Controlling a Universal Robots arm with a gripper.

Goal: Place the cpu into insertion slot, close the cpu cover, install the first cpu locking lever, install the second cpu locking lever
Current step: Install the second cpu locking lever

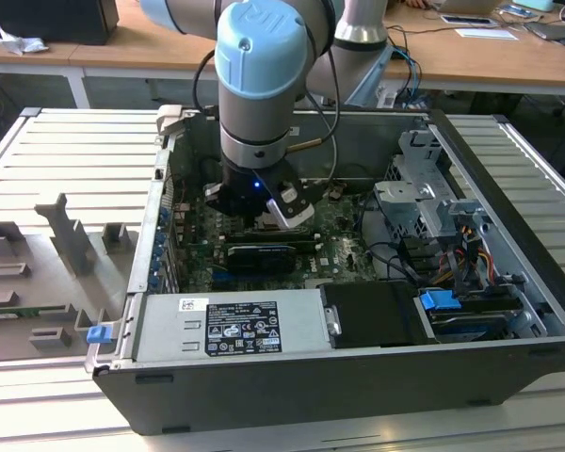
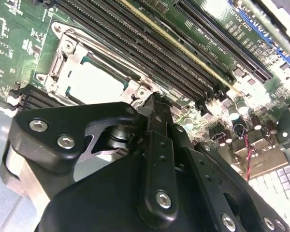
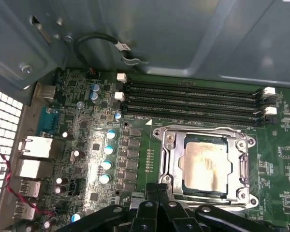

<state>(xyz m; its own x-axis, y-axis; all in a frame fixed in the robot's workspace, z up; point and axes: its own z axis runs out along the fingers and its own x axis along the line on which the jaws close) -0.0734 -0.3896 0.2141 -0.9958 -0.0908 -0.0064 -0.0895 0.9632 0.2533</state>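
The motherboard (image 3: 82, 145) was dark green, dotted with pale blue-topped capacitors (image 3: 108, 150). On it the cpu (image 3: 205, 166) showed dull grey with a tan smear, framed by the silvery cpu cover (image 3: 170, 159). Beside that cover ran black memory slots (image 3: 193, 99) with white end clips. The gripper (image 2: 154, 104) was matte black with silver screws.

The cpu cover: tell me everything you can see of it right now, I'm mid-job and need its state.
The cpu cover is a silvery metal frame lying flat and closed over the socket on the green motherboard, beside the black memory slots. Through its square window shows the cpu, seated, its grey top smudged. Screws sit at the frame's corners. The gripper hovers at the cover's edge, fingertips together; contact cannot be told.
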